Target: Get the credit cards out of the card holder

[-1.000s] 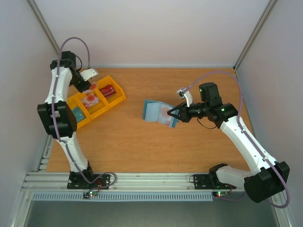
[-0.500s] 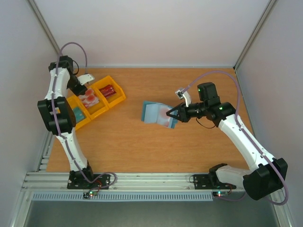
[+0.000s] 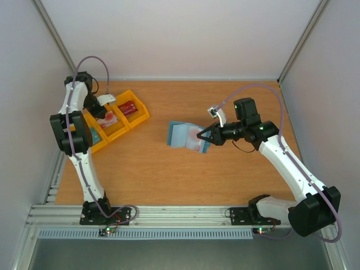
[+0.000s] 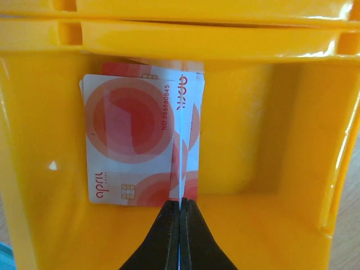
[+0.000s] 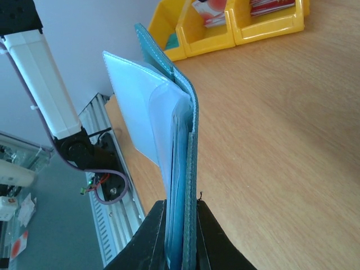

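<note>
My left gripper (image 4: 180, 203) is shut on a thin pinkish-red credit card (image 4: 181, 146), seen edge-on, with its far end down in a compartment of the yellow tray (image 4: 270, 169). Another pinkish-red card (image 4: 126, 140) lies flat in that compartment. In the top view the left gripper (image 3: 103, 110) is over the tray's middle compartment. My right gripper (image 5: 181, 216) is shut on the slate-blue card holder (image 5: 192, 129) and holds it on edge above the table, a clear sleeve (image 5: 140, 101) fanning out. In the top view the holder (image 3: 181, 134) hangs open left of the right gripper (image 3: 203, 135).
The yellow three-compartment tray (image 3: 139, 117) sits at the table's far left. Its near compartment holds something teal (image 3: 93, 135) and its far one red items (image 3: 127, 107). The tray also shows in the right wrist view (image 5: 270, 25). The metal rail (image 3: 169, 216) runs along the near edge.
My left arm has swung back and brought its gripper with the card down into the tray's middle compartment. The right gripper has held the card holder almost still.
</note>
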`<state>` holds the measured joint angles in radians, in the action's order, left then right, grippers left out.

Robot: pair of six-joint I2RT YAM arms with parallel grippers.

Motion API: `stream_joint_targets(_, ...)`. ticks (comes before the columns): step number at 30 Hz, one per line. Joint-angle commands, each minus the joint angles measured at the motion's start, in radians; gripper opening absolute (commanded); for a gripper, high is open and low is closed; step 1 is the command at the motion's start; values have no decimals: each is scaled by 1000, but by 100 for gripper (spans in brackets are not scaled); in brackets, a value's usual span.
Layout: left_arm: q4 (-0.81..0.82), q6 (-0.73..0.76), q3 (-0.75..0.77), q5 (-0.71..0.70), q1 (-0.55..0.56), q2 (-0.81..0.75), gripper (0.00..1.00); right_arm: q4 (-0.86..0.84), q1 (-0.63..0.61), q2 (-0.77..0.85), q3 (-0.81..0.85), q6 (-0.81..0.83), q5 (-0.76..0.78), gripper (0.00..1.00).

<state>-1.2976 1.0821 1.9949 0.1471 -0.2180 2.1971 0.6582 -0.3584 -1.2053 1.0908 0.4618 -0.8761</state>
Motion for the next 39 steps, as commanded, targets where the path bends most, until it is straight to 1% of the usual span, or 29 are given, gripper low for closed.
stream_joint_targets(1, -72, 22, 53, -25, -3, 52, 0, -23, 1, 1, 2, 3, -35, 1)
stream_joint_targets(4, -81, 15, 79, -39, 2, 76, 0, -24, 1, -3, 3, 3, -41, 1)
stream_joint_targets(9, -29, -10, 95, -89, 2, 94, 0, -29, 1, -7, 3, 1, -49, 2)
stream_joint_targets(10, -25, -10, 99, -92, 2, 96, 2, -29, 0, -7, 3, 0, -49, 2)
stream_joint_targets(11, -21, -8, 101, -91, 2, 96, 7, -29, 1, -7, 3, 1, -51, 2)
stream_joint_targets(14, 19, -18, 106, -88, 5, 86, 27, -29, 1, -7, 3, 1, -62, 2)
stream_joint_targets(18, 120, -79, 120, -29, 5, 26, 43, -28, -1, -9, 3, 0, -67, 3)
stream_joint_targets(20, 171, -108, 120, -5, 5, -6, 47, -26, -2, -10, 3, 0, -66, 3)
stream_joint_targets(23, 238, -145, 119, 31, 5, -55, 47, -23, -4, -7, 6, -1, -66, 3)
stream_joint_targets(26, 227, -180, 137, 141, 7, -115, 47, -23, -6, -1, 8, -5, -66, 3)
stream_joint_targets(28, 170, -195, 145, 285, 9, -174, 50, -25, -10, 2, 10, -10, -65, 3)
stream_joint_targets(29, 141, -192, 136, 361, 12, -210, 53, -28, -12, 6, 12, -14, -64, 3)
stream_joint_targets(30, 132, -194, 114, 440, 16, -253, 58, -31, -14, 9, 12, -20, -63, 3)
stream_joint_targets(33, 114, -229, 4, 655, 43, -409, 71, -43, -24, 26, 20, -43, -52, 3)
stream_joint_targets(35, 81, -230, -76, 768, 74, -509, 81, -39, -30, 33, 33, -65, -18, 2)
stream_joint_targets(38, -52, -247, -135, 824, 156, -594, 96, -37, -39, 48, 43, -113, 51, 1)
stream_joint_targets(39, -76, -263, -178, 825, 193, -630, 99, -44, -47, 53, 41, -125, 66, 1)
